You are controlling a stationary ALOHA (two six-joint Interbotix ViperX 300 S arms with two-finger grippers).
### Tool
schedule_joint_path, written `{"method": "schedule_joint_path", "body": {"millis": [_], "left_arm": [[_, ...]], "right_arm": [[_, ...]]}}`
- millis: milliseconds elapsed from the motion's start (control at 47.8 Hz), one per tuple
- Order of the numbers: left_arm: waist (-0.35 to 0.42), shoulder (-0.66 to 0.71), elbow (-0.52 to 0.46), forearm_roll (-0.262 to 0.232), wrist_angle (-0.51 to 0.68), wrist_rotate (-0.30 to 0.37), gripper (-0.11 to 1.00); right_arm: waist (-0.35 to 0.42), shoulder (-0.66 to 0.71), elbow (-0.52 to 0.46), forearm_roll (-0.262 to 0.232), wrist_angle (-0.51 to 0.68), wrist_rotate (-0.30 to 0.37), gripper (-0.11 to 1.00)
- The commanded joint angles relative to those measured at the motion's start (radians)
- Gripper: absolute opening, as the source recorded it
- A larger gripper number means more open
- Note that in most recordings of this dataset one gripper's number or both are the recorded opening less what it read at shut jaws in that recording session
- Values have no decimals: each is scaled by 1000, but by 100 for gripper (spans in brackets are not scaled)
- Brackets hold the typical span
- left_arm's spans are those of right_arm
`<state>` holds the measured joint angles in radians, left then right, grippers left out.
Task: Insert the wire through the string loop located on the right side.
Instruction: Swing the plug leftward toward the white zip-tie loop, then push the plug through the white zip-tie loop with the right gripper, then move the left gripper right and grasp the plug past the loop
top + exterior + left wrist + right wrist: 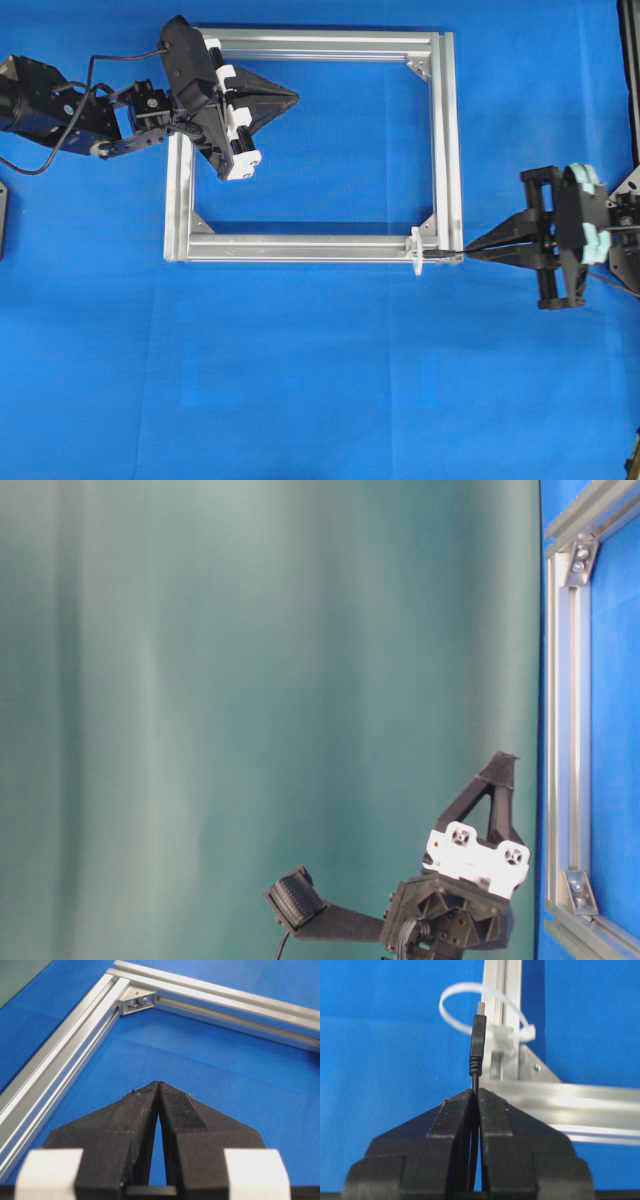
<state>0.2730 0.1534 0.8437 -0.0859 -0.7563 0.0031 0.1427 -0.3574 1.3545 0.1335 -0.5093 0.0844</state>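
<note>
Right up against the right wrist cam, the right gripper has its black fingers pinched together on the wire, whose slim plug sticks straight up out of the tips with the metallic end on top. From overhead that arm reaches in level from the right edge, tips pointing left at the lower right corner of the silver frame. Over in the upper left, the left gripper hangs above the frame's top-left area, pointing right, fingers closed with nothing between them. Smallest bit: the string loop, a thin white ring fixed to the frame bar, sitting just behind the plug tip.
</note>
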Motion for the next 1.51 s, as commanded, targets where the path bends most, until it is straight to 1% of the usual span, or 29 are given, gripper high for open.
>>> {"method": "schedule_joint_path", "body": {"millis": [0,167,293,963,1046,1214,1486], "left_arm": [[-2,-32,-9,3,-5,2,2],[-2,-32,-8,3,-5,2,2],[-3,-32,-8,3,-5,0,2],[-9,-32,-11,3,-5,-17,2],[-28,-34,-9,3,-2,-17,2],[-103,-32,-6,3,23,-17,2],[-268,-35,-5,3,40,-58,2]], "right_arm": [[-5,46,-41,3,-38,2,-4],[-21,138,-107,3,-52,0,-4],[-34,166,-130,3,-52,0,-4],[-35,179,-141,3,-61,-2,-4],[-37,179,-141,3,-61,-2,-4],[-35,179,-141,3,-61,-2,-4],[-35,179,-141,3,-60,-2,-4]]}}
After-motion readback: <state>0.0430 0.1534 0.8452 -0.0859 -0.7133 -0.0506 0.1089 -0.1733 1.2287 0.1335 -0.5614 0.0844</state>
